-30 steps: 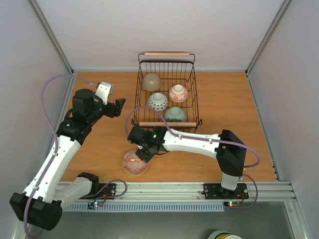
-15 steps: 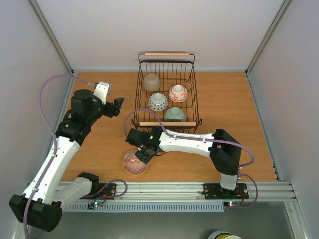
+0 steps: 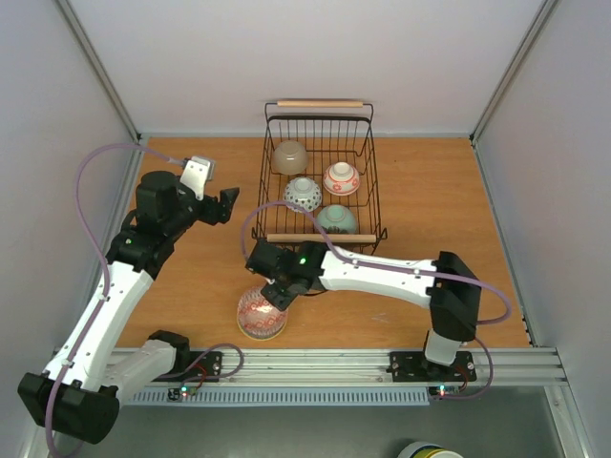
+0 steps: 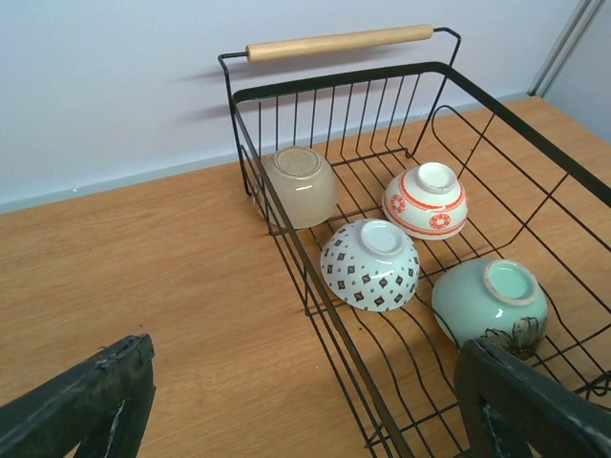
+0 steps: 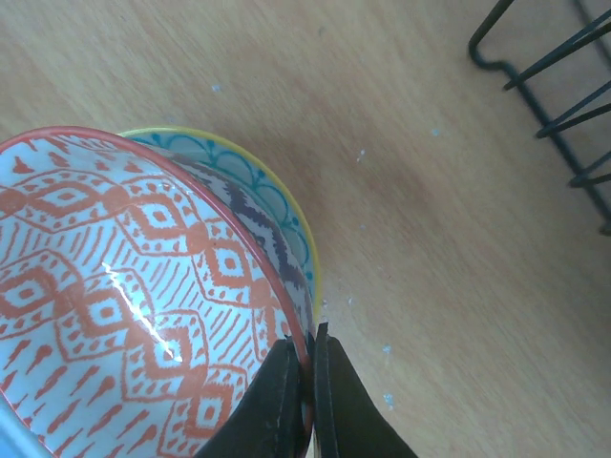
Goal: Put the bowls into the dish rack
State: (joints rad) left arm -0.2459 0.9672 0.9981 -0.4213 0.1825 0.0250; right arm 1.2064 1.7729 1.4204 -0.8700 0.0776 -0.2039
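Observation:
A red-patterned bowl sits near the front edge of the table, nested in a yellow-rimmed, blue-patterned bowl. My right gripper is shut on the red bowl's rim, one finger inside and one outside. The dish rack stands at the back and holds several upside-down bowls: beige, white with dark diamonds, red-and-white, pale green. My left gripper hangs open and empty, left of the rack.
The rack's wooden handles lie across its far and near ends. Grey walls enclose the table on three sides. My right arm stretches across the table in front of the rack.
My right gripper's jaws have closed onto the red bowl's rim. The left arm has barely moved.

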